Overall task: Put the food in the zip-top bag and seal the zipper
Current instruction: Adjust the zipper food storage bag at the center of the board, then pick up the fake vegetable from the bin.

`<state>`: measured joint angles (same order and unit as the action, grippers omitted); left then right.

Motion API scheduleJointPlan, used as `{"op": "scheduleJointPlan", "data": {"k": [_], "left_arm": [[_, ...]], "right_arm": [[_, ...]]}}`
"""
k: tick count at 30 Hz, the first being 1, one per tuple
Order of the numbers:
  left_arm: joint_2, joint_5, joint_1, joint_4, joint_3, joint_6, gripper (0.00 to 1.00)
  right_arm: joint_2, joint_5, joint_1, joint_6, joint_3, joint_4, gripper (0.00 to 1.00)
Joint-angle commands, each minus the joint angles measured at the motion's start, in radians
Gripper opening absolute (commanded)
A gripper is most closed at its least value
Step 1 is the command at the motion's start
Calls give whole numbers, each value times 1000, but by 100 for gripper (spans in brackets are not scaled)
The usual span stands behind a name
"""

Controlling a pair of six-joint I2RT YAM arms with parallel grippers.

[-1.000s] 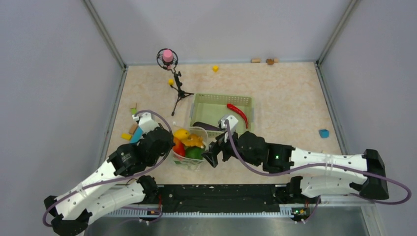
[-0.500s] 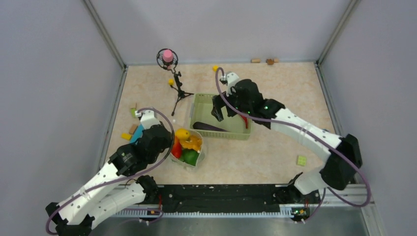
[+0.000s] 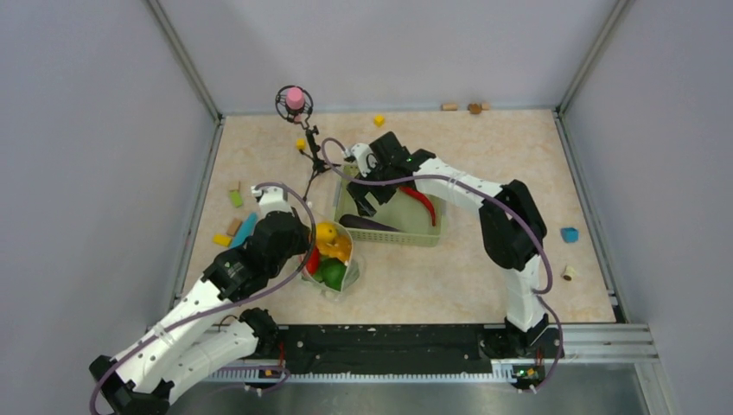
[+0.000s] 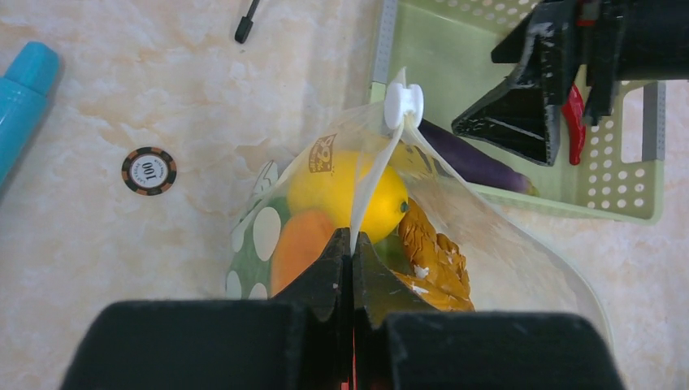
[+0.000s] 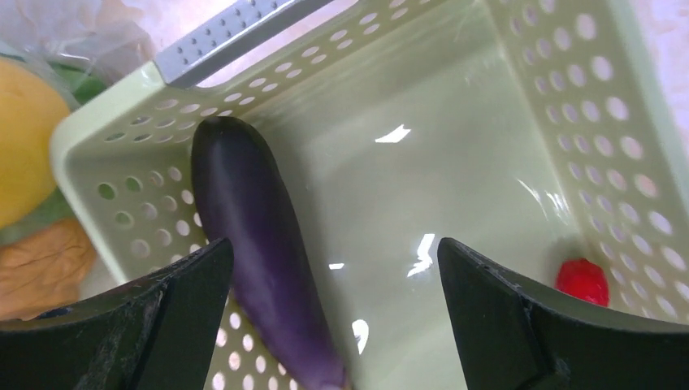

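The right gripper (image 5: 333, 248) has swung from the zip-top bag (image 4: 496, 260) into the green basket (image 5: 244, 24), jaws wide over the eggplant (image 5: 252, 268); the left gripper (image 4: 352, 244) stays pinched on the bag's rim, so another piece looks next.

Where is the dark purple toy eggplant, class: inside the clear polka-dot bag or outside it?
Outside. The dark purple toy eggplant lies in the pale green perforated plastic basket, next to the clear polka-dot bag.

Eggplant (image 3: 370, 224) and red chili (image 3: 421, 201) inside green basket (image 3: 406, 237)
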<state>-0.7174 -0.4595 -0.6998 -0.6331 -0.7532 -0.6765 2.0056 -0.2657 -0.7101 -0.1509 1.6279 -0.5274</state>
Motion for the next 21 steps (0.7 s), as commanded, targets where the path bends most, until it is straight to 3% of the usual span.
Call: {"op": "scheduleJointPlan", "data": {"k": [1, 10, 21], "left_arm": [[-6, 36, 5, 90, 14, 39, 0], [31, -31, 5, 87, 41, 21, 0], [59, -81, 4, 80, 60, 8, 0]], "right_arm": [[56, -57, 15, -100, 78, -52, 94], [86, -218, 16, -268, 71, -130, 93], [161, -135, 15, -282, 105, -147, 89]]}}
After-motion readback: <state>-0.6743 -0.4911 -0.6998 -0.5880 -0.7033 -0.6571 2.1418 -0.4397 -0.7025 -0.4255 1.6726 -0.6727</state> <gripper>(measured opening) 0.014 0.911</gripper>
